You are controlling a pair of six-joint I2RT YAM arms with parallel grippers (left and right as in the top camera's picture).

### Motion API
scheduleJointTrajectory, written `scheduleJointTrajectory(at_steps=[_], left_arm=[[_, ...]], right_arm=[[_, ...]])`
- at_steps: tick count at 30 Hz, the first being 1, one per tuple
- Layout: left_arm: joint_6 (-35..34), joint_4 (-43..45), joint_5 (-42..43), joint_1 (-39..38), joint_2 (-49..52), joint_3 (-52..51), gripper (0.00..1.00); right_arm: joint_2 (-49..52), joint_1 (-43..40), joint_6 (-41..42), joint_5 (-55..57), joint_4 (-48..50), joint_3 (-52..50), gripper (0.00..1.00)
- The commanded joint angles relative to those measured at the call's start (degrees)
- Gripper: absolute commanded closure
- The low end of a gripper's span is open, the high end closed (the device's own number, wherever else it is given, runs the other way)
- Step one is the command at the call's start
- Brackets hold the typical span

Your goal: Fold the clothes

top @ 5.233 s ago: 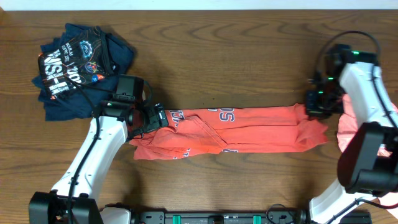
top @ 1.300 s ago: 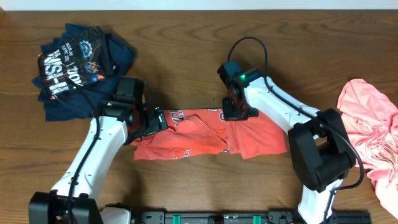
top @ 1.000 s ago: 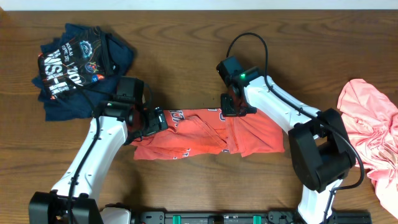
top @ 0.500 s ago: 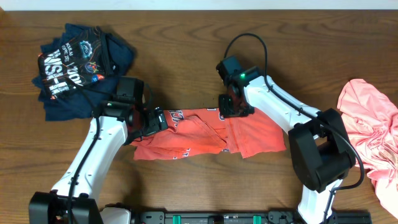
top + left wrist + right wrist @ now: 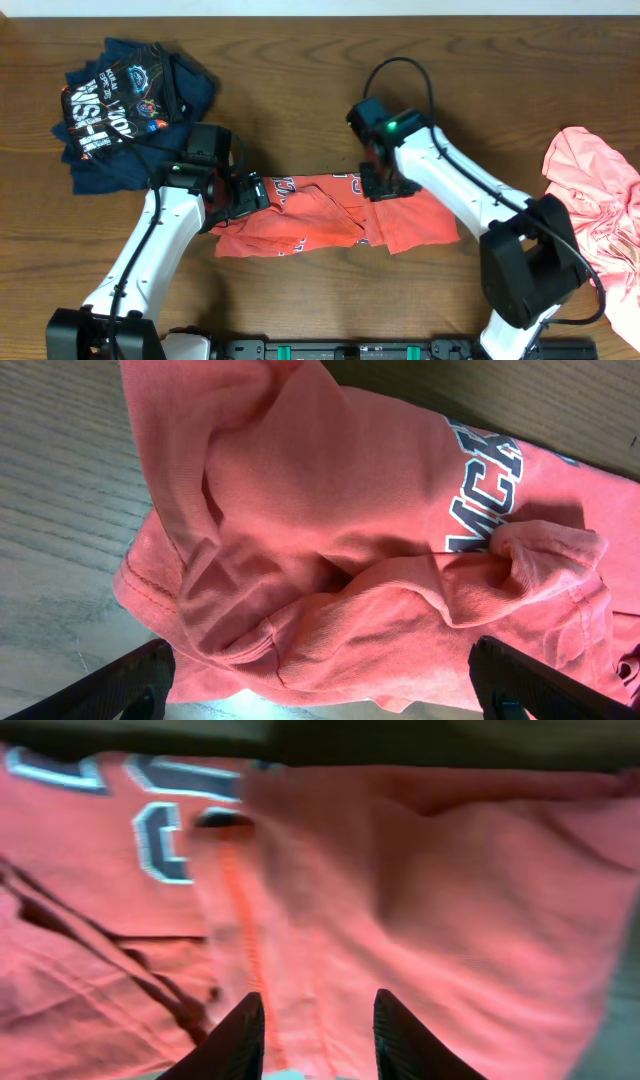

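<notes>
A coral-red T-shirt (image 5: 300, 225) with navy-and-white lettering lies folded in a band across the table's middle, and its right part (image 5: 420, 215) is doubled over. My left gripper (image 5: 250, 192) is at the shirt's left end. In the left wrist view its fingers (image 5: 325, 670) are spread wide over bunched cloth (image 5: 330, 510). My right gripper (image 5: 378, 185) is over the shirt's far edge near the middle. In the right wrist view its fingers (image 5: 320, 1030) are apart above the cloth (image 5: 450, 900). A salmon-pink T-shirt (image 5: 590, 200) lies crumpled at the right edge.
A navy printed T-shirt (image 5: 130, 100) lies in a heap at the far left. The wooden table (image 5: 320, 80) shows bare behind the arms. The right arm's cable loops above its wrist.
The right arm carried the shirt's right end leftward and doubled it over. In the last half second the right gripper shifted slightly toward the front. The left arm has not moved.
</notes>
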Motion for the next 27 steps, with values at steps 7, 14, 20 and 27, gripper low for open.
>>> scheduleJointTrajectory(at_steps=[7,14,20,27], left_arm=[[-0.3,-0.2,0.1,0.2,0.0,1.0,0.05],[-0.3,-0.2,0.1,0.2,0.0,1.0,0.05],[-0.3,-0.2,0.1,0.2,0.0,1.0,0.05],[-0.3,-0.2,0.1,0.2,0.0,1.0,0.05]], right_arm=[[0.2,2.6,2.0,1.0,9.3,-7.5,0.6],[0.2,2.6,3.3,1.0,15.1,-12.2,0.59],[0.2,2.6,3.2,1.0,15.4,-12.3,0.68],[0.2,2.5,4.4,1.0,15.9,-12.3,0.99]])
